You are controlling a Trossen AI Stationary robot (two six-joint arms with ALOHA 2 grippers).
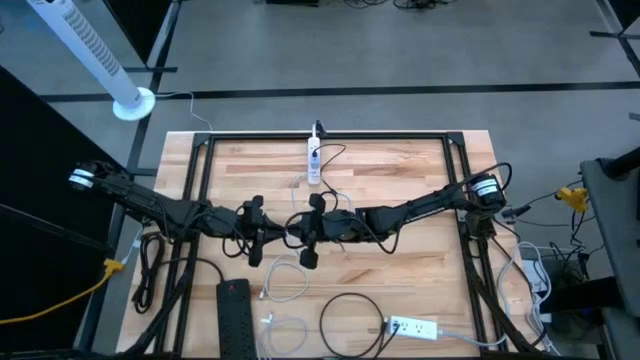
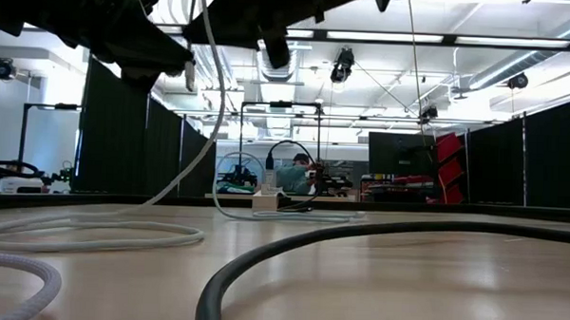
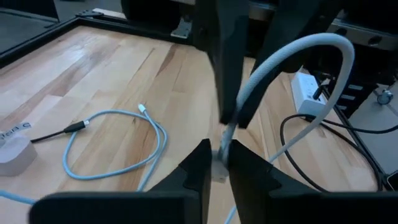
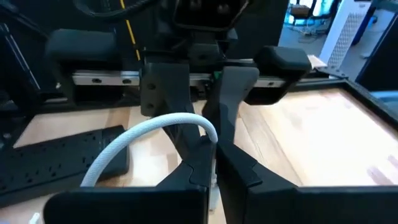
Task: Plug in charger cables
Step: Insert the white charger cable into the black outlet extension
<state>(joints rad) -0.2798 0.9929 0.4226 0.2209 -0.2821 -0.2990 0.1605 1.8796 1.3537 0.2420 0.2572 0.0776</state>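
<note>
From my remote station I read the high view left to right. The black power strip (image 1: 233, 312) lies at lower left of the frame on the surface (image 1: 400, 170). Just right of it, near centre, my left end effector (image 1: 268, 236) meets the right end effector (image 1: 300, 236); both hover above the wood. Between them hangs the white charger cable (image 3: 298, 53), arching up and falling away in a loose loop (its slack trails to the surface in the low view). In the left wrist view the left fingers (image 3: 193, 171) are pressed onto the cable's small plug end. In the right wrist view the right fingers (image 4: 239, 165) pinch the same cable close beside them.

A second white cable (image 3: 112, 140) lies coiled and untouched on the wood. Further right, a white power strip (image 1: 413, 326) sits at lower right.

Assessment: the cable is light, limp and smooth. It will sag and twist freely, so I judge the rigid plug body the only sound place to hold it.
</note>
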